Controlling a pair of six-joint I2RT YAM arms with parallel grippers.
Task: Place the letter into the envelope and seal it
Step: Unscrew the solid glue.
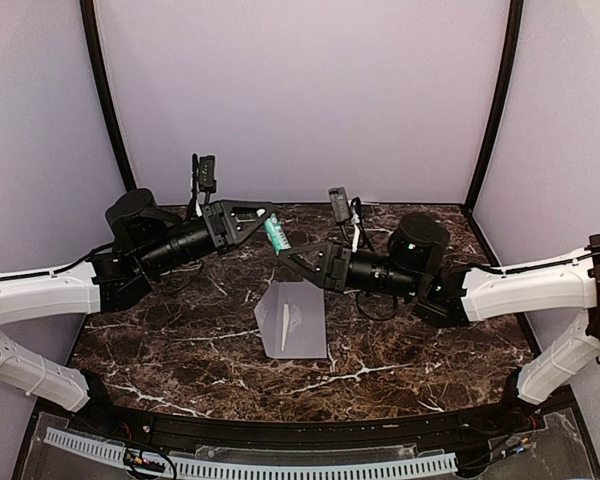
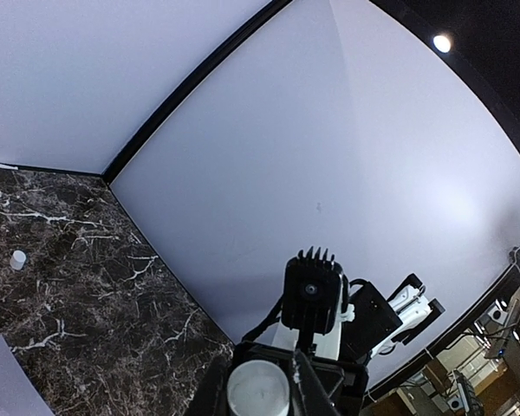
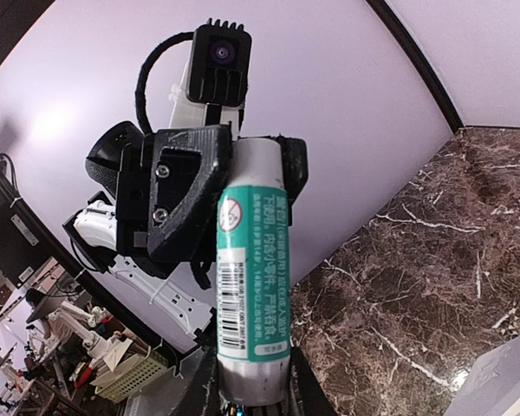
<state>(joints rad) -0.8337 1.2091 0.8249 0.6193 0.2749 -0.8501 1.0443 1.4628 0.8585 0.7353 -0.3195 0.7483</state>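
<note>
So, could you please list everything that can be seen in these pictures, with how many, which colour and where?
glue stick: one, white with a teal label, held in the air between the two grippers
envelope: one, light grey, lying flat near the middle of the table, below the grippers
letter: one, white, a narrow strip of it showing in the envelope's opening
small round thing: one, white, on the table, seen only in the left wrist view; too small to identify
table: one, dark brown marble with white veins
left gripper: one, black, clamped on one end of the glue stick
right gripper: one, black, fingers closed around the other end of the glue stick
</note>
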